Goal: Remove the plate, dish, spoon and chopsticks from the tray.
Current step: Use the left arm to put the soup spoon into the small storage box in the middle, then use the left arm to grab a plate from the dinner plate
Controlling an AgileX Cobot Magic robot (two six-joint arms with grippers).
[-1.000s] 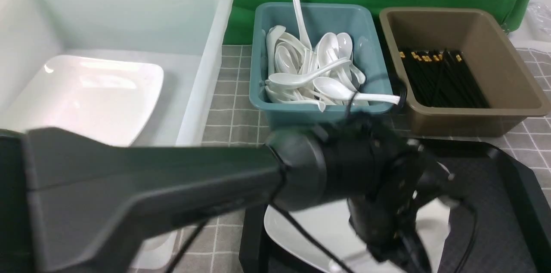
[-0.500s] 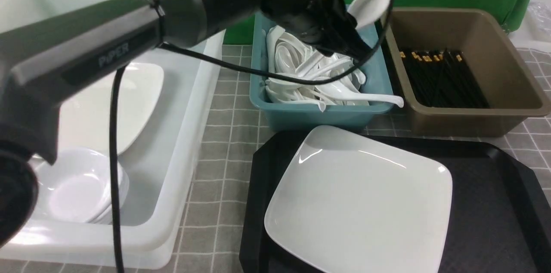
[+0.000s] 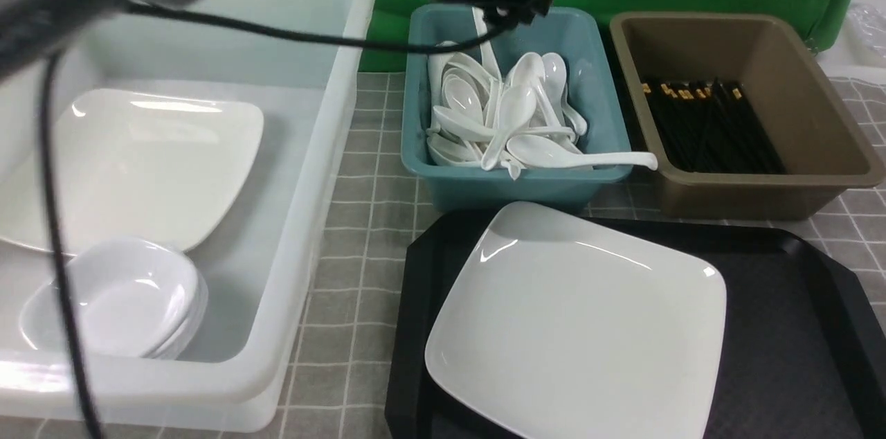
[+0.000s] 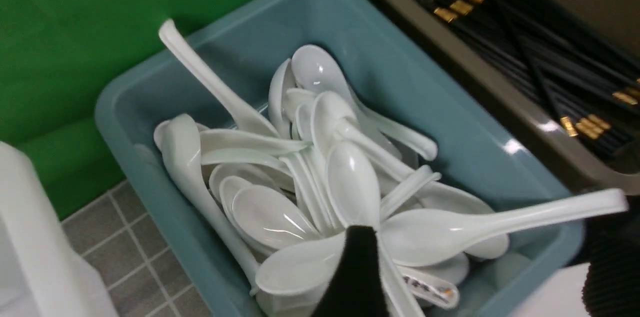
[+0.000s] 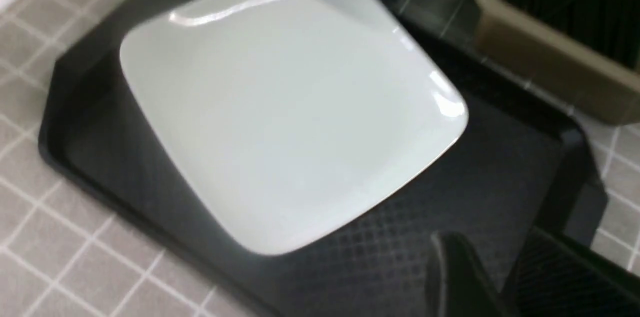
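My left tool (image 4: 482,237) is hanging right over the teal bin (image 3: 512,183), fingers spread wide and nothing in them. The bin under it is heaped with white soup spoons (image 3: 509,120). One handle pokes out over the front rim toward the brown tub (image 3: 761,176), and another spoon stands up against the back wall. The black chopsticks (image 3: 706,124) with gold bands lie bundled in the brown tub.

The big square plate (image 3: 574,328) sits cornerwise on the left half of the black tray (image 3: 782,300), its far corner close to the teal bin. My right tool (image 5: 495,252) hovers over the tray's bare textured floor, just beside the plate. That view's pretty blurry, but the fingers look a bit apart with nothing between them.

Over on the left, the white crate (image 3: 304,217) has a second square plate (image 3: 131,162) in it, with a stack of small round dishes (image 3: 118,300) in front. Everything's on the grey checked table (image 3: 360,169).
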